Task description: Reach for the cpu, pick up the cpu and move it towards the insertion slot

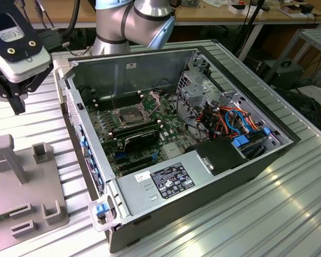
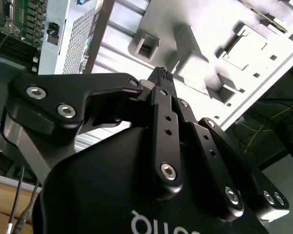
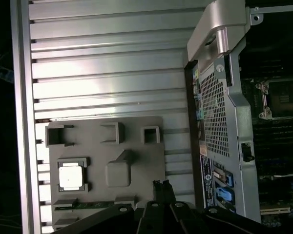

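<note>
A robot arm's tool (image 1: 17,104) hangs above a ribbed metal counter (image 1: 289,214) at the exterior view's left. It is outside an open computer case (image 1: 128,75) that lies on its side, so the green circuit board inside faces upward. The tool is clenched and holds nothing: in both wrist views its two black fingertips (image 3: 157,185) meet with no gap. The cpu (image 3: 71,176), a small pale square chip, lies flat in a shallow square pocket of a grey fixture plate (image 3: 95,151) that rests on the counter beside the case. The pocket probably keeps the chip squared up and in a known place for grasping. In the first wrist view the tool is lined up with the side of the plate nearer the case. It is well apart from the cpu, with a raised grey block (image 3: 118,173) between them, and the chip sits untouched, so the reach looks barely begun. The insertion slot (image 1: 129,115), a silvery-framed socket with a dark centre, sits on the board inside the case. Its thin metal bracket (image 1: 151,99) appears swung up, which would leave the socket face open to receive the chip. The case's side wall stands between the plate and the slot, which may explain the tool's height.
</note>
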You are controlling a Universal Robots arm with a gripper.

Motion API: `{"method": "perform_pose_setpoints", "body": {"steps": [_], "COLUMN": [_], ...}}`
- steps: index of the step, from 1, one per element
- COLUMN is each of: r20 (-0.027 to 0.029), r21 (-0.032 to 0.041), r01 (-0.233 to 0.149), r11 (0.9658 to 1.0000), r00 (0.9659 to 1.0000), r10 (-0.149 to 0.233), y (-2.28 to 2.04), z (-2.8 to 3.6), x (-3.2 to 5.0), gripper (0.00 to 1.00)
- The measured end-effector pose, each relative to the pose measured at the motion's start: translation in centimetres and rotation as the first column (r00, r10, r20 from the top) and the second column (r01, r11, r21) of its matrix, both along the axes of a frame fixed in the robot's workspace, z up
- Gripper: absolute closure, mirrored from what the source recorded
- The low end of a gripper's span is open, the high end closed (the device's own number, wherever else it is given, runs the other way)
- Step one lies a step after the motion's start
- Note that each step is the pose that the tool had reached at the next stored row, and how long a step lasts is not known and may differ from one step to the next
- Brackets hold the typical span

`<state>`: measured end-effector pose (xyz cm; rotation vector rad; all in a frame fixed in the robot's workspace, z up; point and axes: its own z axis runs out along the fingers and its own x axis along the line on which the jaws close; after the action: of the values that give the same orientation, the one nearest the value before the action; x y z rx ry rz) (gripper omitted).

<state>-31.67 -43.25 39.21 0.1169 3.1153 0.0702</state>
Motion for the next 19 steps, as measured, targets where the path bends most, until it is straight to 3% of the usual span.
{"method": "perform_pose_setpoints", "body": {"steps": [13, 19], "r20": [0.0, 0.0], "r21": [0.0001, 0.0], "r01": [0.0, 0.0], "r11": [1.0, 1.0], "r00": [1.0, 1.0], "r10": [0.0, 0.0], "y": [-1.67, -1.67], "z": [-0.04, -0.03], "x": [-3.06, -3.12], "gripper": [0.89, 0.89]}}
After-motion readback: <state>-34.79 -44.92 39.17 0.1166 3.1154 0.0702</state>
